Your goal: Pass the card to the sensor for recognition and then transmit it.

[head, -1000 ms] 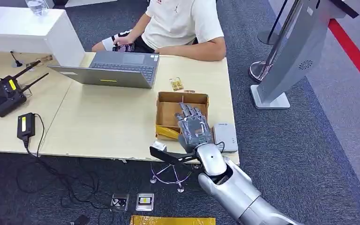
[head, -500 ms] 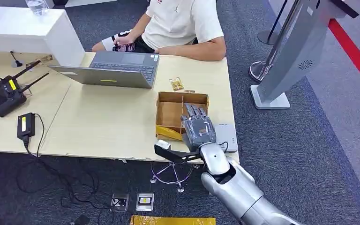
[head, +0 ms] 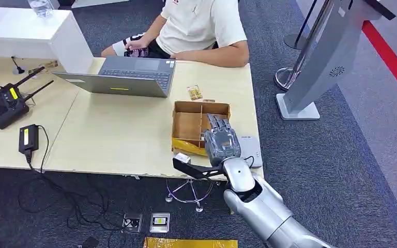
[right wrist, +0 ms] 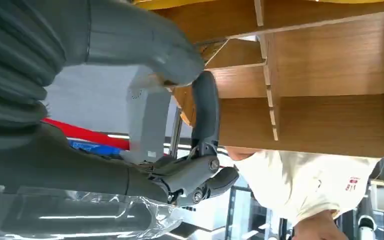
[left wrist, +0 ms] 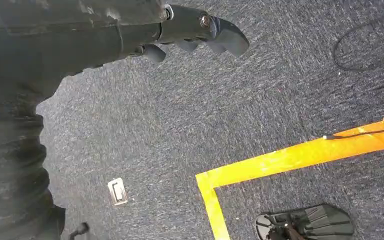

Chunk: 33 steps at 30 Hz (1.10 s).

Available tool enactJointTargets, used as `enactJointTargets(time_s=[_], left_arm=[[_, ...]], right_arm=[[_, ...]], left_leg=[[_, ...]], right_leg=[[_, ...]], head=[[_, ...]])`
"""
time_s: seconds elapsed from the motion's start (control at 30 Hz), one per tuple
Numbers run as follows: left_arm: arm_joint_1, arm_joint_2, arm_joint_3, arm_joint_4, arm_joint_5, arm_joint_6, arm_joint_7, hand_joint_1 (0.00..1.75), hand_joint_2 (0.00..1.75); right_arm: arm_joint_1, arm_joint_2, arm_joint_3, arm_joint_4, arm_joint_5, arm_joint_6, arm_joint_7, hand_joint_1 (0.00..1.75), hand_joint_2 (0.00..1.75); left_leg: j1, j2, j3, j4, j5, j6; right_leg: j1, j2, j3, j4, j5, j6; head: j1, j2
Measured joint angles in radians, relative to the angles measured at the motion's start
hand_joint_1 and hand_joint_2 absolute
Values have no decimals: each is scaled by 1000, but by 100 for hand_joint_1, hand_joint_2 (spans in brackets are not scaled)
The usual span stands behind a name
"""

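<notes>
Right hand (head: 221, 143) has shifted right, toward the sensor (head: 250, 150), over the cardboard box (head: 190, 122); fingers (right wrist: 206, 112) extended and close together, no card seen held — risk: snagging a divider.

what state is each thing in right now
laptop: lid open, on the table.
cardboard box: open-topped, divided into compartments.
right hand: over the box's near corner; whether it holds anything cannot be told.
left hand: hanging above the carpet, holding nothing.
</notes>
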Motion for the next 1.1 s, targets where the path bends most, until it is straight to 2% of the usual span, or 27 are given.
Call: enactJointTargets(time_s=[0.2, 0.3, 0.4, 0.5, 0.57, 0.7, 0.9, 1.1], left_arm=[[0, 0, 0, 0, 0, 0, 0, 0, 175], [0, 0, 0, 0, 0, 0, 0, 0, 175], [0, 0, 0, 0, 0, 1, 0, 0, 175], [0, 0, 0, 0, 0, 1, 0, 0, 175], [0, 0, 0, 0, 0, 1, 0, 0, 175], [0, 0, 0, 0, 0, 1, 0, 0, 175], [0, 0, 0, 0, 0, 1, 0, 0, 175], [1, 0, 0, 0, -4, 0, -2, 0, 175]], right_arm=[[0, 0, 0, 0, 0, 0, 0, 164, 175], [0, 0, 0, 0, 0, 5, 0, 159, 175], [0, 0, 0, 0, -2, 8, 3, 166, 175], [0, 0, 0, 0, -3, 10, 6, 166, 175], [0, -1, 0, 0, -3, 9, 8, 175, 175], [0, -2, 0, -6, 2, -5, 9, 175, 175], [1, -11, -14, -78, 39, -39, 26, 175, 175], [10, -26, -40, -184, 73, -34, 41, 175, 175]], left_leg=[[0, 0, 0, 0, 0, 0], [0, 0, 0, 0, 0, 0], [0, 0, 0, 0, 0, 0], [0, 0, 0, 0, 0, 0], [0, 0, 0, 0, 0, 0], [0, 0, 0, 0, 0, 0], [0, 0, 0, 0, 0, 0], [0, 0, 0, 0, 0, 0]], right_leg=[[0, 0, 0, 0, 0, 0], [0, 0, 0, 0, 0, 0], [0, 0, 0, 0, 0, 0], [0, 0, 0, 0, 0, 0], [0, 0, 0, 0, 0, 0], [0, 0, 0, 0, 0, 0], [0, 0, 0, 0, 0, 0], [0, 0, 0, 0, 0, 0]], head=[[0, 0], [0, 0], [0, 0], [0, 0], [0, 0], [0, 0], [0, 0], [0, 0]])
